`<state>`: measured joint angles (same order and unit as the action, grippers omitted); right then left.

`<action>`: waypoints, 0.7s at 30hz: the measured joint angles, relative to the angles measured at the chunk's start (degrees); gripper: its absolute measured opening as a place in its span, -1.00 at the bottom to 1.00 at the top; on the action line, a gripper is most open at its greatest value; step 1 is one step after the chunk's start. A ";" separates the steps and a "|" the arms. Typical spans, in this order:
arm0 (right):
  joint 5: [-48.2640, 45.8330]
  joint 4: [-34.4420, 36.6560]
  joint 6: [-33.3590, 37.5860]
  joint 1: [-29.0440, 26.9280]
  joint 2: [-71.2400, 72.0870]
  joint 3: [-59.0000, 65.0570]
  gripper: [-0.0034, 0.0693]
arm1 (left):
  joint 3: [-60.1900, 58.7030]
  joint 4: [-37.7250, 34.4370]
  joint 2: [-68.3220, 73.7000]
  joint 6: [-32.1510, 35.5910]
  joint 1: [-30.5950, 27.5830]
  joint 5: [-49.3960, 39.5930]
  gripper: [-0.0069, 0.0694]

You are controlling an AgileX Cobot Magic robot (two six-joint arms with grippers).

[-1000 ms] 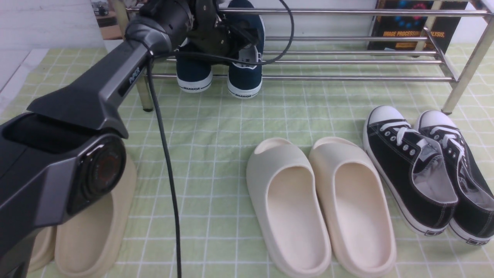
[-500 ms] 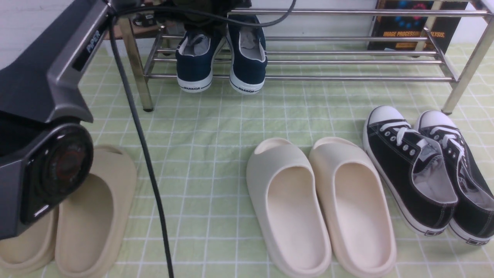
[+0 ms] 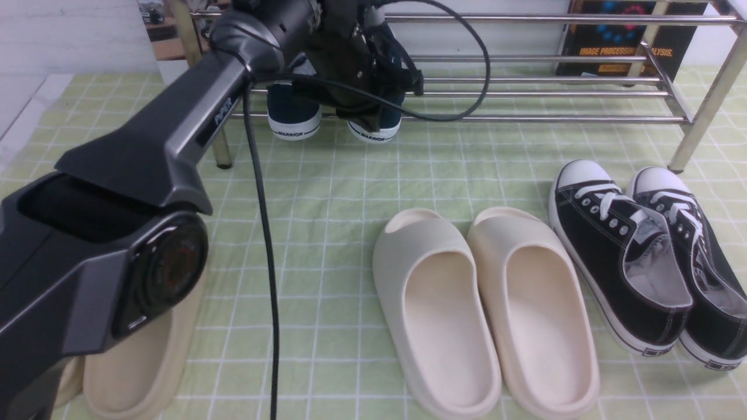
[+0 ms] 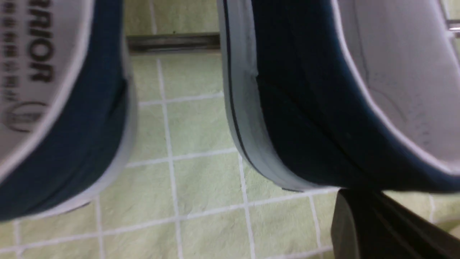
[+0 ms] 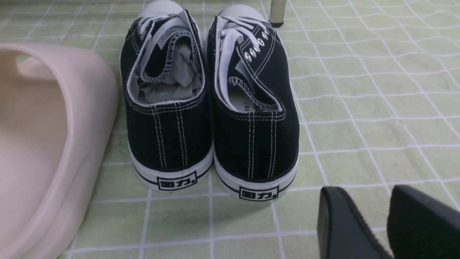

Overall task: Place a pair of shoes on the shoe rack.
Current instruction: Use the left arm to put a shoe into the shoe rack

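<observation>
Two navy slip-on shoes stand side by side at the left end of the metal shoe rack's (image 3: 525, 118) lower shelf, heels toward me: the left shoe (image 3: 293, 119) and the right shoe (image 3: 384, 132). My left gripper (image 3: 369, 119) hangs right in front of the right shoe's heel and hides most of it. In the left wrist view its dark fingers (image 4: 363, 216) look closed together, with their tips at the right shoe's (image 4: 305, 108) heel rim and nothing seen between them. The left shoe (image 4: 72, 136) shows its printed insole. My right gripper (image 5: 373, 196) hovers low over the cloth with a narrow gap, empty.
A cream pair of slides (image 3: 484, 309) lies in the middle. A beige pair (image 3: 134, 361) sits under my left arm. Black lace-up sneakers (image 3: 636, 256) lie at the right, just ahead of my right gripper (image 5: 208, 108). A dark book (image 3: 624, 41) stands behind the rack.
The right navy shoe, tilted with its heel forward a second ago, now sits level beside the left one. My left arm rose high, then came down again in front of that shoe's heel.
</observation>
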<state>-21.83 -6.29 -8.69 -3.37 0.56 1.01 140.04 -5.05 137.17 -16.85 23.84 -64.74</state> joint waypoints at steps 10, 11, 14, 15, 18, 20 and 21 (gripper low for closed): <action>0.00 0.00 0.00 0.00 0.00 0.00 -0.25 | -0.06 3.82 2.07 -6.02 0.04 3.06 -0.85; 0.00 0.00 0.00 0.00 0.00 0.00 -0.25 | -0.06 4.65 2.07 -6.69 -0.04 4.17 -0.85; 0.00 0.00 0.00 0.00 0.00 0.00 -0.25 | -0.06 6.63 1.72 -7.94 -0.28 8.61 -0.85; 0.00 0.00 0.00 0.00 0.00 0.00 -0.25 | -0.06 6.53 1.72 -8.07 -0.47 8.90 -0.85; 0.00 0.00 0.00 0.00 0.00 0.00 -0.25 | -0.06 6.50 1.72 -8.33 -0.86 9.83 -0.85; 0.00 0.00 0.00 0.00 0.00 0.00 -0.25 | -0.06 6.40 1.67 -8.39 -0.99 9.83 -0.85; 0.00 0.00 0.00 0.00 0.00 0.00 -0.25 | -0.06 6.40 1.54 -8.39 -1.05 9.56 -0.85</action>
<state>-21.83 -6.29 -8.69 -3.37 0.56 1.01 139.99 1.35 138.71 -25.24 22.79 -55.18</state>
